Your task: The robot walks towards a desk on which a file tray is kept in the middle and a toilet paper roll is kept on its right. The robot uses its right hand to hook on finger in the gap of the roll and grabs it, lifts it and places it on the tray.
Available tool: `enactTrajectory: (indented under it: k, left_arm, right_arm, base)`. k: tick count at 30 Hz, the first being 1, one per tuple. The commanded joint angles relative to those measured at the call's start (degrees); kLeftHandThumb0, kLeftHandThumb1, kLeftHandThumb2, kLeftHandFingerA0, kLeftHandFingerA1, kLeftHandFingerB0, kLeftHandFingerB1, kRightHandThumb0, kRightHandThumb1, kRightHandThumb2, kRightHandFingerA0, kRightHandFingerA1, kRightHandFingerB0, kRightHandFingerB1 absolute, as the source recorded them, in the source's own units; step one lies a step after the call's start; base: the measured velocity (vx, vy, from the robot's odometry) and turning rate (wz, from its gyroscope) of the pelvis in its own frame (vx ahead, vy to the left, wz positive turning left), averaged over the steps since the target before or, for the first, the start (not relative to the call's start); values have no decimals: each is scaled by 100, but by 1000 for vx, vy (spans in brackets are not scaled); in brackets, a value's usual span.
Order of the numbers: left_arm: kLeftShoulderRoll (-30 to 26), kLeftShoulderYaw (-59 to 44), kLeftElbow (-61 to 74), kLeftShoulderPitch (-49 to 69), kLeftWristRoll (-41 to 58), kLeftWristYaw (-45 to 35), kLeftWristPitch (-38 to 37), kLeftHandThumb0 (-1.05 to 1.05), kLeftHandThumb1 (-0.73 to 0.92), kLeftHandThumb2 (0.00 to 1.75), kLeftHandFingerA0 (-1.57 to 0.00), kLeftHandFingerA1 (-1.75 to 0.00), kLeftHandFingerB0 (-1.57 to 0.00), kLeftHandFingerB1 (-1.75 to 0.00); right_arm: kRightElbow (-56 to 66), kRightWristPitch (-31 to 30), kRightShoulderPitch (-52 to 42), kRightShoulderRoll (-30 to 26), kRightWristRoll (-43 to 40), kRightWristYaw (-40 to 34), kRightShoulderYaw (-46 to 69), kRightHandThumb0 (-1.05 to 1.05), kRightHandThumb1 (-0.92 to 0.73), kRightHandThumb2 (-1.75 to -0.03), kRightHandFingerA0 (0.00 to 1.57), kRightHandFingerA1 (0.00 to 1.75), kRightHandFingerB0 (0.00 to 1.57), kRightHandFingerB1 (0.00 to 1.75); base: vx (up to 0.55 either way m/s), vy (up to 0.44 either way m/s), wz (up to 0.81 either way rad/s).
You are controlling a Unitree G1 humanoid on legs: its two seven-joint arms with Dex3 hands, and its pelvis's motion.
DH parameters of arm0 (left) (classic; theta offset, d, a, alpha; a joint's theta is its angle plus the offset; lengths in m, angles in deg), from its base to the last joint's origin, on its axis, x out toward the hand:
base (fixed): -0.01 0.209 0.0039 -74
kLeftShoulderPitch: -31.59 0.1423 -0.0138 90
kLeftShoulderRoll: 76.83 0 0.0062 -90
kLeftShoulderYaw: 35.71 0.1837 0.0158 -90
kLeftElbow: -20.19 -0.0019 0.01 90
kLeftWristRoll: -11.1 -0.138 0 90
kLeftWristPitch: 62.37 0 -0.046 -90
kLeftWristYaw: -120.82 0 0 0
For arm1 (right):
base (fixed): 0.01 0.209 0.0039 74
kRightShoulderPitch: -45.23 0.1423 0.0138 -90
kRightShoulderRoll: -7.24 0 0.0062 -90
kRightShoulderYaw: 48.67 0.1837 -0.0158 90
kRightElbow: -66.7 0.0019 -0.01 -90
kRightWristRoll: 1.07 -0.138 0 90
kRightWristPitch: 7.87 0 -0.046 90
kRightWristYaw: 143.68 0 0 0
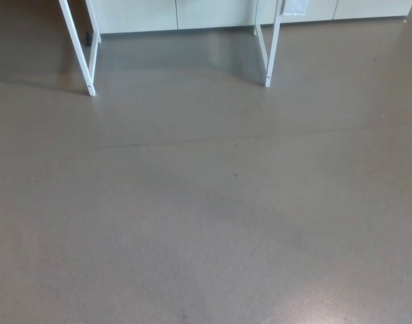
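— At the top edge of the head view, what is listed?

— Item one: white bench legs (pixel 79 50), left pair, and a second pair (pixel 268 50) to the right, standing on a grey floor (pixel 206 216). Item two: pale cabinet fronts (pixel 192 13) behind them. The bench top is cut off by the frame.

— Toilet paper roll and file tray: location?

— Neither is shown; both are presumed to be on the unseen bench top, well ahead. Their exact place cannot be told.

— Handling of the roll, as judged?

— Expected to be light, soft and easily crushed, with a stiffer cardboard core. The core opening is judged the proper hold: one finger hooked through, the outer layers not squeezed. Loose sheets may unwind if it is dragged.

— Right hand: state recorded?

— Not in view; its opening cannot be told, and nothing is seen to be held or touched. The left hand is likewise absent from view.

— Stage?

— The approach is judged unfinished.
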Motion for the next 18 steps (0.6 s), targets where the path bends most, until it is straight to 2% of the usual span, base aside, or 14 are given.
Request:
enactTrajectory:
  k: [1,2,3,6,7,9,10,12,14,15,16,17,18]
  left_arm:
    - [-115,-184,288,76,248,-252,656,-68,92,72,-13,-47,-17,-40]
    - [-114,-183,278,60,221,-229,657,-68,92,72,-13,-47,-17,-40]
    - [-132,-171,307,62,204,-265,660,-69,92,72,-10,-46,-16,-41]
    - [-141,-166,278,41,163,-262,636,-70,92,71,-12,-47,-20,-42]
    - [-151,-169,365,64,160,-265,693,-72,92,67,-17,-49,-20,-42]
    - [-178,-96,381,42,73,-250,764,-70,92,74,-13,-46,-19,-41]
    - [-169,-109,413,46,75,-219,794,-70,92,71,-15,-48,-21,-43]
    - [-144,-164,446,40,125,-191,860,-70,92,71,-21,-52,-22,-44]
    - [-155,-186,493,63,168,-279,910,-70,92,73,-17,-51,-22,-44]
    - [-131,-201,521,59,155,-202,962,-70,92,72,-23,-57,-27,-48]
    - [-135,-184,543,71,137,-213,966,-70,92,73,-21,-55,-27,-48]
    - [-123,-206,586,75,157,-207,1025,-69,92,71,-15,-50,-23,-45]
    - [-130,-250,614,46,190,-216,1047,-68,92,70,-14,-49,-23,-45]
  right_arm:
    - [-153,614,-35,-62,-239,127,156,-87,-67,-101,0,17,14,34]
    - [-176,679,-46,-13,-391,232,285,-87,-67,-101,0,17,14,34]
    - [-174,722,-75,-31,-295,189,215,-88,-68,-103,8,17,10,34]
    - [-98,726,-153,-83,-105,86,64,-90,-71,-105,10,20,10,31]
    - [-109,646,-134,-37,-297,241,211,-88,-67,-102,9,17,9,35]
    - [-169,697,-113,-67,-142,106,86,-88,-70,-103,9,21,9,34]
    - [-229,729,-100,-56,-167,109,103,-89,-68,-103,9,17,9,33]
    - [-239,793,-137,-49,-234,159,149,-90,-68,-103,10,19,10,35]
    - [-223,631,-89,-86,-164,140,73,-90,-66,-102,9,21,9,35]
    - [-266,700,-82,-73,-192,139,94,-89,-66,-102,9,20,9,35]
    - [-231,775,-128,-53,-237,154,131,-88,-67,-101,9,18,9,34]
    - [-208,721,-123,-88,-132,97,38,-83,-82,-66,9,23,10,26]
    - [-254,669,-73,-74,-111,70,9,-84,-81,-66,10,24,10,26]
  base:
    - [0,0,0]
    - [0,0,0]
    - [0,0,0]
    - [0,0,0]
    - [0,0,0]
    - [0,0,0]
    - [0,0,0]
    - [0,0,0]
    - [0,0,0]
    - [0,0,0]
    - [0,0,0]
    - [0,0,0]
    - [0,0,0]
